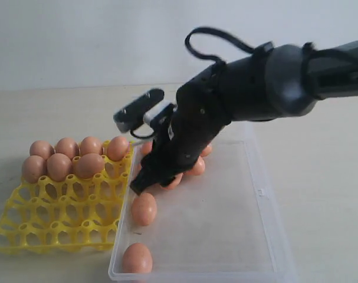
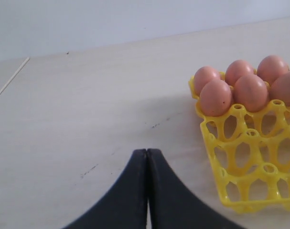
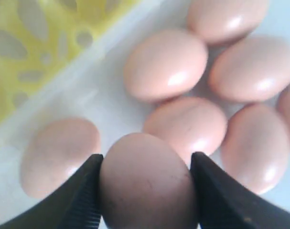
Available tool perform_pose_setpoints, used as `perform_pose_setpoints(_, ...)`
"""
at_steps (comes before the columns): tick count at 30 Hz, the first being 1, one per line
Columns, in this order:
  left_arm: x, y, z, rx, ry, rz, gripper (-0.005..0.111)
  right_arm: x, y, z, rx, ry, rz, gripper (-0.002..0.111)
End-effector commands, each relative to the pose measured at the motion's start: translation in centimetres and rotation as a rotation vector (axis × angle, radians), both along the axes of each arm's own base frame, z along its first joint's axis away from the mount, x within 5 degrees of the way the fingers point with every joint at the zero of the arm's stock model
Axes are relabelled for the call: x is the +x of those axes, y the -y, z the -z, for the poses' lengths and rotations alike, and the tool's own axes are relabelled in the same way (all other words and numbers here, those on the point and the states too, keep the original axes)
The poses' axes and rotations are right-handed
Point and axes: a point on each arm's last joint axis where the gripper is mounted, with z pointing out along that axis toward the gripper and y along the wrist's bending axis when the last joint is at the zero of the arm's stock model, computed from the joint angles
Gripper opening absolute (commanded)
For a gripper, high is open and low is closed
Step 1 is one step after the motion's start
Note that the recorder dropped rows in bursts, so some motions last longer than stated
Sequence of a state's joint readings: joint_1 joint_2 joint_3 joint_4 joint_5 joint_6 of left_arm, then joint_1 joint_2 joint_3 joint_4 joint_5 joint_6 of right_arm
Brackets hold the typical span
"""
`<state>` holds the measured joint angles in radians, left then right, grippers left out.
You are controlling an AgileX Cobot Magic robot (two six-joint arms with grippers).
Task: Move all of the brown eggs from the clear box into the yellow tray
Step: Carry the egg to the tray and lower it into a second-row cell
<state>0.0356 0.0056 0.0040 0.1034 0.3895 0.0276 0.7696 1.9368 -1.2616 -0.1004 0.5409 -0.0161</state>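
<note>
My right gripper [image 3: 146,160] is shut on a brown egg [image 3: 147,186], held between both black fingers just above the clear box [image 3: 99,102]. Several more brown eggs [image 3: 166,64] lie clustered under and beyond it. In the exterior view the right gripper [image 1: 144,180] reaches into the clear box [image 1: 237,224] near its left wall. Two loose eggs [image 1: 143,208] lie closer to the box's front. The yellow tray [image 1: 61,221] holds several eggs [image 1: 59,166] in its back rows. My left gripper [image 2: 147,152] is shut and empty over bare table beside the yellow tray [image 2: 238,157].
The right arm's dark bulk [image 1: 249,88] hangs over the box's back half and hides part of the egg cluster. The tray's front cups [image 1: 78,203] are empty. The beige table [image 2: 87,105] lies to the tray's left.
</note>
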Motion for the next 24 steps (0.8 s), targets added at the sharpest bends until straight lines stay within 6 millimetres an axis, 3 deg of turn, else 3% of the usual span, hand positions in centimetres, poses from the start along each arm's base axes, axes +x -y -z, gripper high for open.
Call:
perform_pose_setpoints(1, 0.0, 0.1, -0.2, -0.006, 0.019, 0.007, 0.0, -0.1, -0.9, -5.5, 0.197, 0.177, -0.041, 0.0)
perform_pose_setpoints(6, 0.0, 0.1, -0.2, -0.006, 0.019, 0.007, 0.0, 0.7, -2.5, -6.0, 0.091, 0.136, -0.088, 0.0)
perform_pose_setpoints(13, 0.0, 0.1, -0.2, -0.006, 0.019, 0.007, 0.0, 3.7, -5.0, -6.4, -0.161, 0.136, -0.138, 0.0)
perform_pose_setpoints(18, 0.0, 0.1, -0.2, -0.006, 0.019, 0.007, 0.0, 5.2, -6.8, -5.4, -0.292, 0.124, -0.182, 0.0)
perform_pose_setpoints(24, 0.0, 0.1, -0.2, -0.006, 0.019, 0.007, 0.0, 5.2, -9.4, -3.5, -0.326, 0.118, -0.251, 0.0)
